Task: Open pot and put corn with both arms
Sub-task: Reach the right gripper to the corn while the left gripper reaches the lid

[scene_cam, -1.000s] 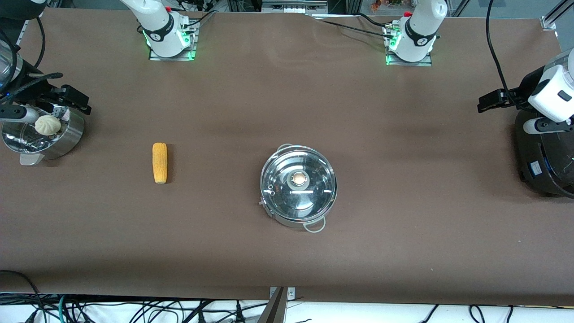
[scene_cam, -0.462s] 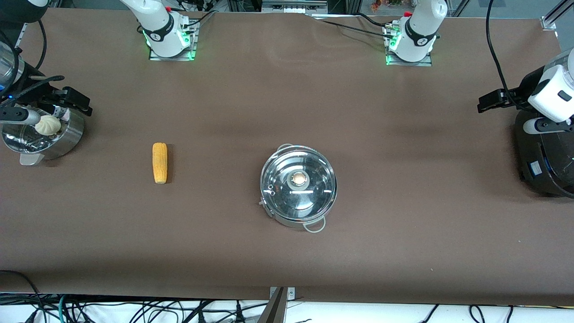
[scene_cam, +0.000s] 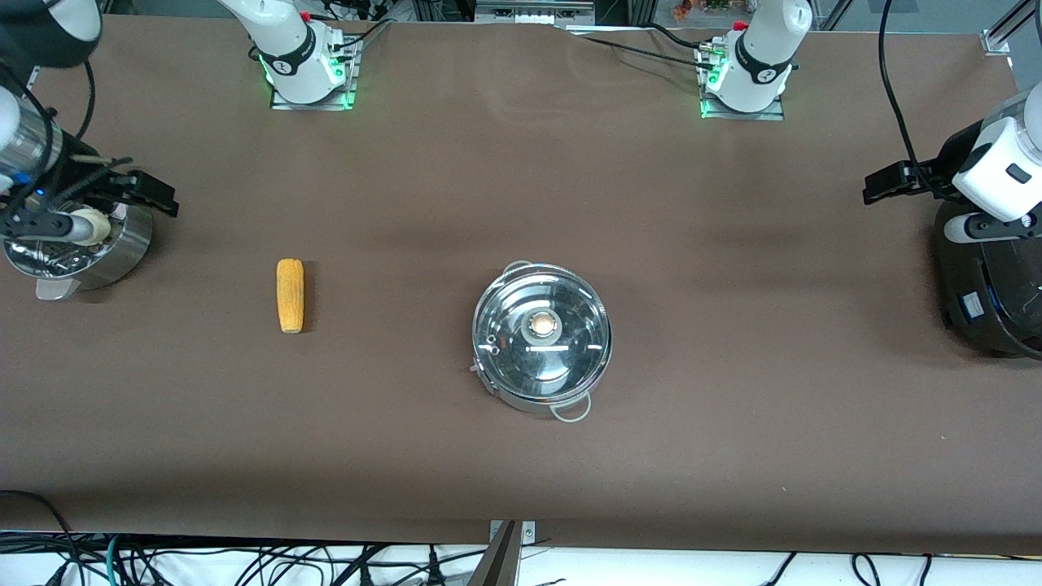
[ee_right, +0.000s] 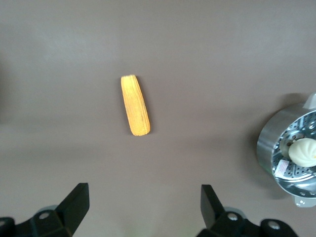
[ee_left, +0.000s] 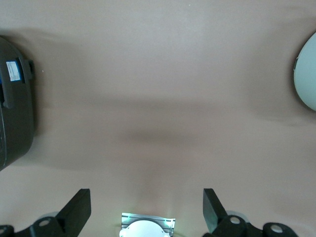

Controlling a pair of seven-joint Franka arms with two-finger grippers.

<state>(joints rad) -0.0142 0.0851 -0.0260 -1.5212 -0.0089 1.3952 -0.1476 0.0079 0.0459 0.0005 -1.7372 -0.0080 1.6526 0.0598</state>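
Observation:
The steel pot (scene_cam: 541, 358) stands mid-table with its glass lid (scene_cam: 570, 342) on, small knob (scene_cam: 543, 325) at the centre. The yellow-orange corn (scene_cam: 291, 295) lies on the table toward the right arm's end; it also shows in the right wrist view (ee_right: 135, 104). My right gripper (scene_cam: 151, 195) is open and empty, up in the air over the steamer basket's rim; its own view (ee_right: 144, 200) shows both fingers wide apart. My left gripper (scene_cam: 889, 183) is open and empty, in the air beside the black cooker; it too shows wide open in its own view (ee_left: 146, 202). The pot's edge (ee_left: 307, 74) shows there.
A perforated steel steamer basket (scene_cam: 122, 252) with a pale bun (ee_right: 303, 150) stands at the right arm's end. A large black cooker (scene_cam: 989, 301) stands at the left arm's end, also in the left wrist view (ee_left: 12, 103). Bare brown table lies between corn and pot.
My right arm's hand has shifted a little toward the corn and now covers most of the bun in the front view. The left hand has barely moved. Pot and corn are still.

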